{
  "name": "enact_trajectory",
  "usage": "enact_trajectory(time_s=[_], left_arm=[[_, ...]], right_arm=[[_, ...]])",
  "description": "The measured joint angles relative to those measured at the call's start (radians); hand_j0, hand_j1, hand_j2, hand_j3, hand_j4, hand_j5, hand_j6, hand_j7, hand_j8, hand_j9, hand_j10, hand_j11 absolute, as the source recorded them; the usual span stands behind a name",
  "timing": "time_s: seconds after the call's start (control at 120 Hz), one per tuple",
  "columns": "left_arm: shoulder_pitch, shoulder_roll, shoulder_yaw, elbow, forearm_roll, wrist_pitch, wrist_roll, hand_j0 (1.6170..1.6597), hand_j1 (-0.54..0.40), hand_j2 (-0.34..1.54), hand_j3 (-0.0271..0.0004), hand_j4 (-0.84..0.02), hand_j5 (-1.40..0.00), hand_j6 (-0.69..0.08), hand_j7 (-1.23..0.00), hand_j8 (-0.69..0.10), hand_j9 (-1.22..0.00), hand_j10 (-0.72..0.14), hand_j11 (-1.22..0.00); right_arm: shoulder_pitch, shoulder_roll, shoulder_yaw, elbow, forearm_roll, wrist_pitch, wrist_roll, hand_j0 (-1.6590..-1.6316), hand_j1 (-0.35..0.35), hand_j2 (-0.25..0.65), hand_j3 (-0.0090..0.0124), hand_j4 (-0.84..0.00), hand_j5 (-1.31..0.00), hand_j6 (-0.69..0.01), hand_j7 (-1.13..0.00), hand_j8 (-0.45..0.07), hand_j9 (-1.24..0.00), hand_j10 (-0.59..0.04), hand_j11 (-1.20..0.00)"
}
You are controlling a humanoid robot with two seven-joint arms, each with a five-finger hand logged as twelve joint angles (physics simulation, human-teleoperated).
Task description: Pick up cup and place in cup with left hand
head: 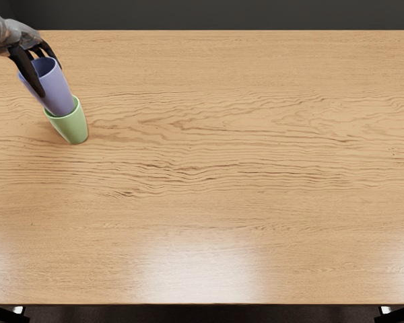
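Observation:
In the head view my left hand (pixel 39 67) comes in at the upper left corner, its dark fingers closed around the upper part of a purple cup (pixel 56 89). The purple cup's lower end is inside the mouth of a green cup (pixel 71 126), which stands on the table at the left. Most of the purple cup still shows above the green rim. The green cup's base hides behind nothing, but the purple cup's bottom is hidden within it.
The wooden table (pixel 222 161) fills most of the view. Its far edge runs along the top and its front edge along the bottom of the picture.

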Motion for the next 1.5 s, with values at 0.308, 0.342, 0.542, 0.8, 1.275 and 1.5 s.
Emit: enact_trajectory(time_s=[0.308, 0.342, 0.542, 0.8, 1.275, 1.5], left_arm=[[0.005, -0.004, 0.0, 0.007, -0.001, 0.005, 0.0, 1.6522, -0.159, 0.09, 0.0, -0.308, -0.76, -0.161, -0.75, -0.196, -0.71, -0.384, -0.73], [0.005, -0.005, 0.0, 0.007, -0.001, 0.006, 0.0, 1.6524, -0.157, 0.09, 0.0, -0.312, -0.76, -0.165, -0.74, -0.199, -0.7, -0.388, -0.72], [0.019, -0.021, -0.002, 0.009, -0.003, 0.085, 0.0, 1.6559, 0.032, 0.06, 0.0, -0.216, -0.42, -0.155, -0.42, -0.167, -0.4, -0.25, -0.41], [0.02, -0.017, -0.004, 0.008, -0.005, 0.108, 0.0, 1.6574, 0.177, 0.03, 0.0, -0.133, -0.21, -0.117, -0.21, -0.12, -0.2, -0.142, -0.21], [0.013, -0.018, -0.007, -0.018, -0.026, 0.11, 0.0, 1.658, 0.302, 0.01, 0.0, -0.042, -0.05, -0.041, -0.05, -0.041, -0.05, -0.042, -0.05], [0.009, -0.013, -0.004, -0.102, -0.136, 0.104, 0.0, 1.658, 0.334, 0.0, 0.0, -0.016, -0.02, -0.017, -0.02, -0.016, -0.02, -0.016, -0.02]], right_arm=[[0.0, 0.0, 0.0, -0.001, 0.0, 0.0, 0.0, -1.6581, -0.32, -0.005, 0.0, -0.024, -0.03, -0.024, -0.03, -0.024, -0.03, -0.024, -0.03], [0.0, 0.0, 0.0, -0.001, 0.0, 0.0, 0.0, -1.6581, -0.32, -0.005, 0.0, -0.024, -0.03, -0.024, -0.03, -0.024, -0.03, -0.024, -0.03], [0.0, 0.0, 0.001, -0.001, 0.0, 0.0, 0.0, -1.6581, -0.32, -0.005, 0.0, -0.024, -0.03, -0.024, -0.03, -0.024, -0.03, -0.024, -0.03], [0.0, 0.0, 0.001, -0.001, 0.0, 0.0, 0.0, -1.6581, -0.32, -0.005, 0.0, -0.024, -0.03, -0.024, -0.03, -0.024, -0.03, -0.024, -0.03], [0.0, 0.0, 0.002, -0.001, 0.0, 0.0, 0.0, -1.6581, -0.32, -0.005, 0.0, -0.024, -0.03, -0.024, -0.03, -0.024, -0.03, -0.024, -0.03], [0.0, 0.0, 0.002, -0.001, 0.0, 0.0, 0.0, -1.6581, -0.32, -0.005, 0.0, -0.024, -0.03, -0.024, -0.03, -0.024, -0.03, -0.024, -0.03]])
